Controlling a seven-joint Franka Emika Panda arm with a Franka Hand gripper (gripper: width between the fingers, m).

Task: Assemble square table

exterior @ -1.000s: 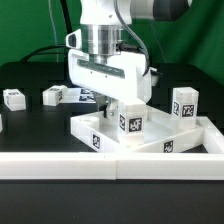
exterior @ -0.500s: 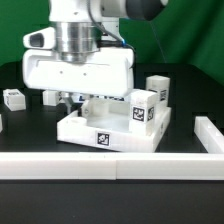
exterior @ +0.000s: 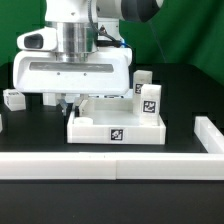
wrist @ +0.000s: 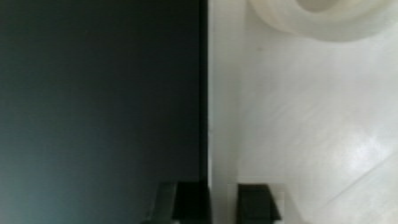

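Note:
The white square tabletop (exterior: 112, 128) lies on the black table with its raised rim up and a tag on its front wall. Two short white tagged legs (exterior: 149, 100) (exterior: 140, 80) stand upright at its corners on the exterior view's right. My gripper (exterior: 73, 102) is down at the tabletop's left rear rim. In the wrist view my gripper (wrist: 219, 200) has a dark finger on each side of the tabletop's rim (wrist: 285, 110), shut on it. A round corner socket (wrist: 313, 14) shows beyond.
Two loose white legs (exterior: 12, 99) (exterior: 50, 97) lie on the table at the exterior view's left. A long white rail (exterior: 100, 165) runs along the front and turns back at the right (exterior: 210, 135).
My gripper has moved toward the exterior view's left and the tabletop has turned with it, so its front wall now faces the camera squarely and the two legs stand at the right.

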